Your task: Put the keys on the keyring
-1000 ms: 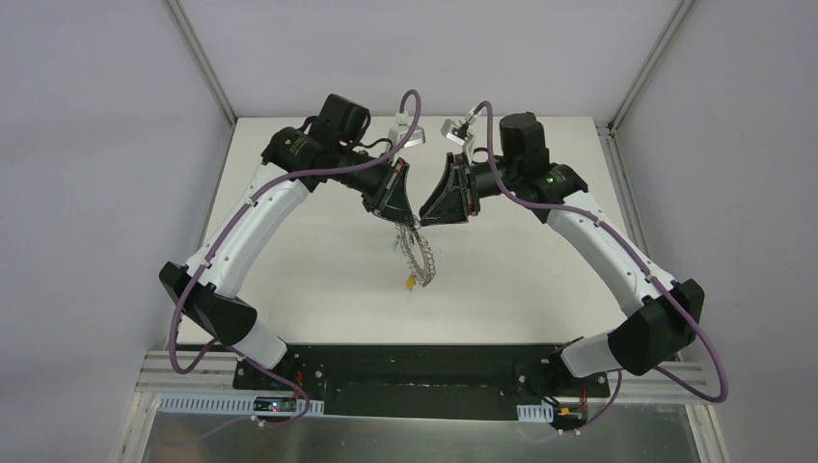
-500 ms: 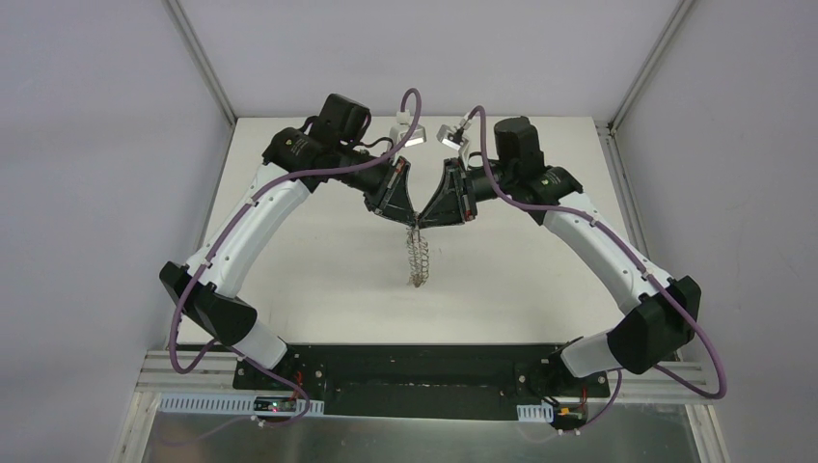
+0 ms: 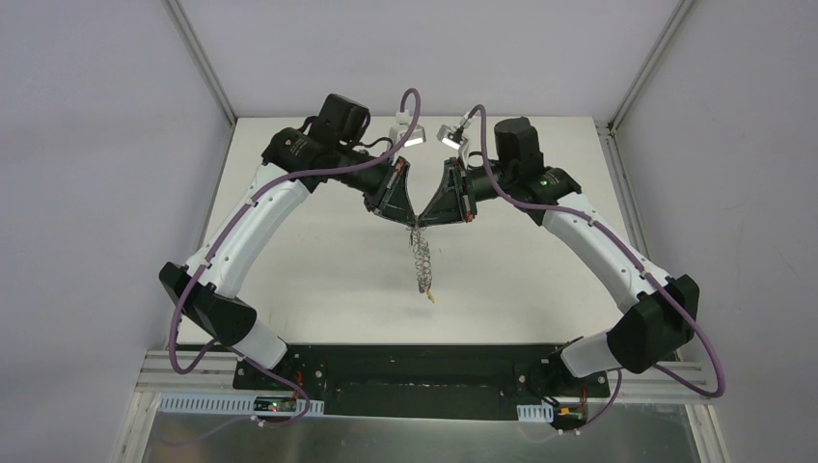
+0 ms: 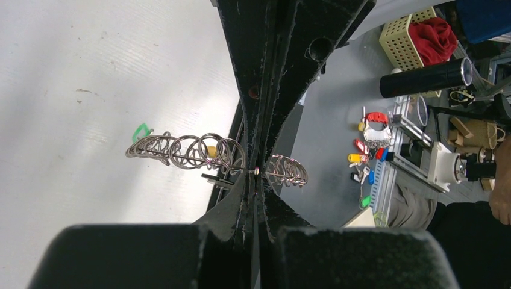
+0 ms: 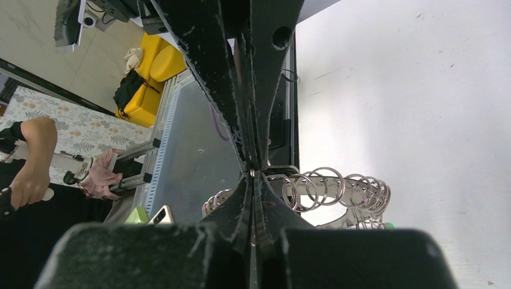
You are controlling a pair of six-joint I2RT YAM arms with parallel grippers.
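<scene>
Keyring (image 3: 419,260) dangles over the counter (image 3: 318,260), its long axis running straight down (like a slack chain). At its top end the left claw (image 3: 409,219) and right claw (image 3: 425,220) meet, equally near, both clamped shut on it. A yellow-orange key (image 3: 431,297) shows at its bottom end.

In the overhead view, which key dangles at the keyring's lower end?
The yellow-orange key, at the keyring's bottom tip; the green key shows partway down the keyring.

Two arms (image 3: 260,217) (image 3: 593,236), two tools (image 3: 410,220) (image 3: 425,221), one keyring (image 3: 420,260), one green key (image 4: 143,129), one yellow-orange key (image 3: 431,297)
</scene>
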